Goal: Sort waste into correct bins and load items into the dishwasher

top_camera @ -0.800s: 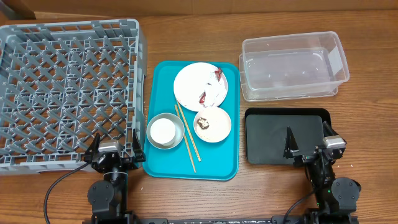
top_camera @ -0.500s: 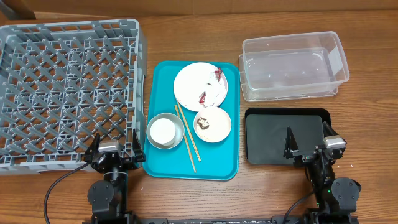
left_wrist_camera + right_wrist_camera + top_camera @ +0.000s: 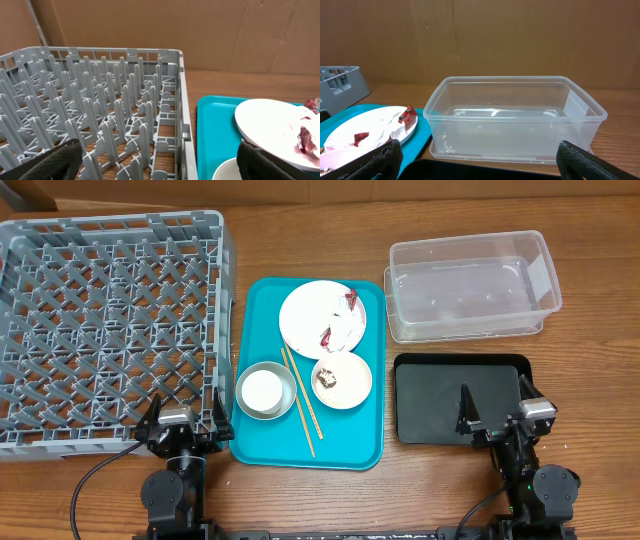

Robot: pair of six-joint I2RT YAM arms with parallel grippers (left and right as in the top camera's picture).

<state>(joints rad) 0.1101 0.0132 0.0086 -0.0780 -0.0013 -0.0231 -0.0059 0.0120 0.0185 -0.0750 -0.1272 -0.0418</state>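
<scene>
On the teal tray point(image 3: 345, 442) sit a white plate point(image 3: 312, 310) carrying crumpled paper with red bits point(image 3: 340, 332), a pinkish bowl point(image 3: 352, 385) holding a dark food lump point(image 3: 327, 379), a grey metal bowl point(image 3: 282, 402) with a small white cup point(image 3: 262, 389) inside, and two chopsticks point(image 3: 303, 405). The grey dish rack point(image 3: 110, 330) stands at the left. To the right are the clear tub point(image 3: 470, 285) and the black tray point(image 3: 440, 398). My left gripper point(image 3: 185, 415) is open at the rack's near corner. My right gripper point(image 3: 496, 405) is open over the black tray's near edge. Both are empty.
The left wrist view looks along the rack's wall point(image 3: 172, 110), with the plate point(image 3: 272, 125) on its right. In the right wrist view the clear tub point(image 3: 515, 115) is straight ahead and the plate point(image 3: 365, 132) is at the left. Cardboard walls stand behind the wooden table point(image 3: 300, 500).
</scene>
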